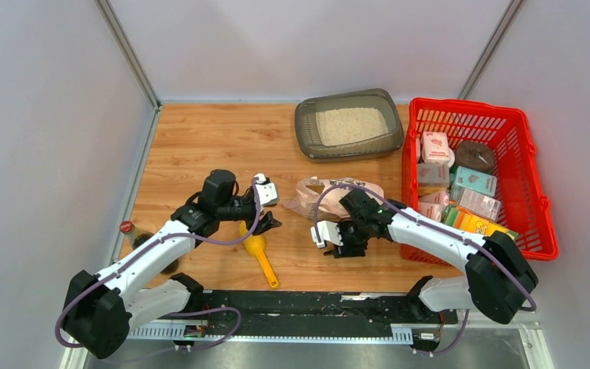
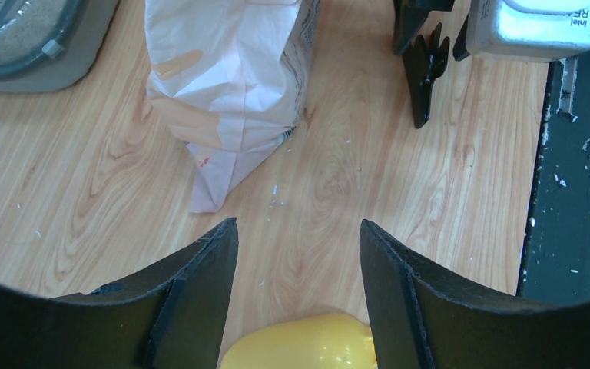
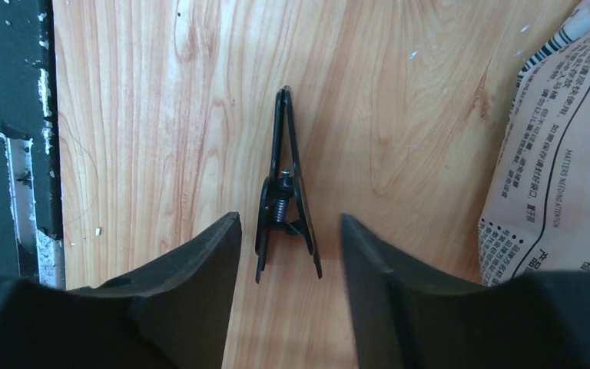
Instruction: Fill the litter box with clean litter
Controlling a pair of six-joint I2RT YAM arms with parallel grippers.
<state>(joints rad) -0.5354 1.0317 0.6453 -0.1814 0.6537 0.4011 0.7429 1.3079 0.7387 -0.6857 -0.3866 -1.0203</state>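
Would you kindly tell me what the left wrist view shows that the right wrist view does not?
Only the left wrist view: a corner of the litter box with litter, the yellow scoop between the open left gripper's fingers, and the right arm's camera housing. Only the right wrist view: the bag's printed text and the clip's spring. Both: the bag, the black clip by the open right gripper, the wooden table and its dark rail.

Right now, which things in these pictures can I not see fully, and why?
Yellow scoop: left wrist view, cut off by the bottom edge.
Bottle: top view, mostly hidden under the left arm.
Bag: right wrist view, cut off by the right edge.
Litter box: left wrist view, only one corner shows.
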